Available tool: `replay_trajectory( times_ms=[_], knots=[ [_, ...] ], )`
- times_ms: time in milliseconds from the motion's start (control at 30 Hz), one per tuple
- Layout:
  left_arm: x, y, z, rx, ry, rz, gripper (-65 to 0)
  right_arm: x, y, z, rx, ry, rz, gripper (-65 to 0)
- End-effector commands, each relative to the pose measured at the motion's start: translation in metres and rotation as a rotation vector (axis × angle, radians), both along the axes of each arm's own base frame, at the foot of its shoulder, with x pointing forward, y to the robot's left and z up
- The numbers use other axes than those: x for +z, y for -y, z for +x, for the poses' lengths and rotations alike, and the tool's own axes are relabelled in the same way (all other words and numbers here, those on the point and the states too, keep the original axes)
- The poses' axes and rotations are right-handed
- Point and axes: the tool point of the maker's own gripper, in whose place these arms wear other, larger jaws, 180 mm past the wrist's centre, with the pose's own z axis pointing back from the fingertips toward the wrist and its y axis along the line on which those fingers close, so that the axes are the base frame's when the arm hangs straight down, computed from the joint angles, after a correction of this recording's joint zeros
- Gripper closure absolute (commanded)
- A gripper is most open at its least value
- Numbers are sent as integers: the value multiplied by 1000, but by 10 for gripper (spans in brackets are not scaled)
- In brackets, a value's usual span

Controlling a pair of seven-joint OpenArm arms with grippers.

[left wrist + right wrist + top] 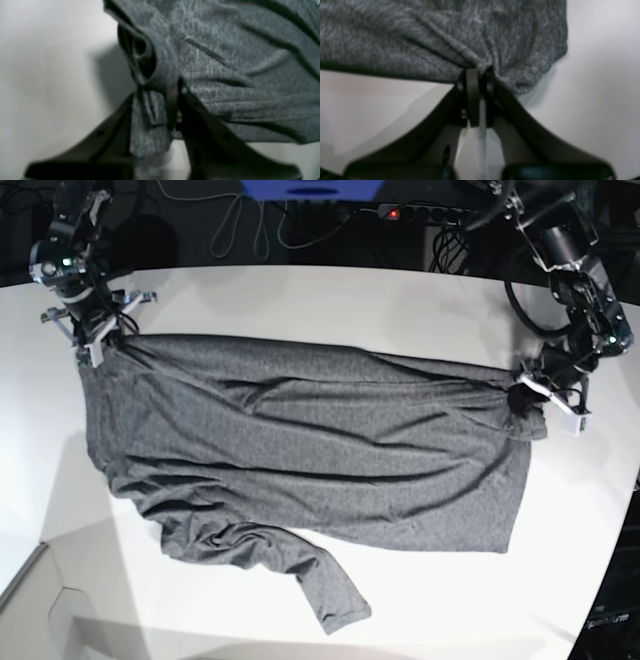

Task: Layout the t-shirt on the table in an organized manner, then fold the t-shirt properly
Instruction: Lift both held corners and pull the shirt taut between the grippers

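Observation:
The charcoal-grey t-shirt (300, 450) is stretched across the white table (330, 290), wrinkled, with one sleeve (325, 590) trailing toward the front edge. My right gripper (103, 340) at the view's far left is shut on a shirt corner; in the right wrist view its fingers (473, 82) pinch bunched fabric (480, 57). My left gripper (527, 395) at the far right is shut on the opposite edge; in the left wrist view (172, 100) a folded hem (147, 117) hangs between the fingers. The shirt is held taut between both.
Cables and a power strip (400, 213) lie beyond the table's far edge. The table's curved edge (600, 580) runs down the right side. A greyer panel (40, 600) sits at the front left corner.

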Motion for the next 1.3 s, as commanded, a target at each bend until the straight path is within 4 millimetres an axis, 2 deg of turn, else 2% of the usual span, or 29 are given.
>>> replay_trajectory(
  times_ms=[0, 233, 467, 600, 833, 1133, 1200, 1267],
  knots=[
    [-14, -10, -20, -14, -110, 65, 0, 3, 7, -7, 8, -21, -34, 0],
    [-2, -15, -37, -50, -129, 141, 0, 24, 0, -28, 55, 10, -76, 0],
    [13, -48, -68, 24, -143, 209, 0, 28, -4, -55, 80, -21, -92, 0],
    [10, -59, -86, 60, -166, 218, 0, 24, -16, -68, 142, -37, -62, 0],
    [2, -59, -99, 64, -198, 211, 0, 19, -34, -77, 196, -58, -11, 0],
    [1, -56, -100, 54, -204, 209, -5, 19, -34, -78, 203, -63, -14, 0],
    [3, -56, -99, 53, -198, 214, -47, 18, -34, -82, 204, -73, -13, 0],
    [3, -57, -99, 55, -197, 215, -120, 20, -32, -81, 203, -66, -20, 0]
  ],
)
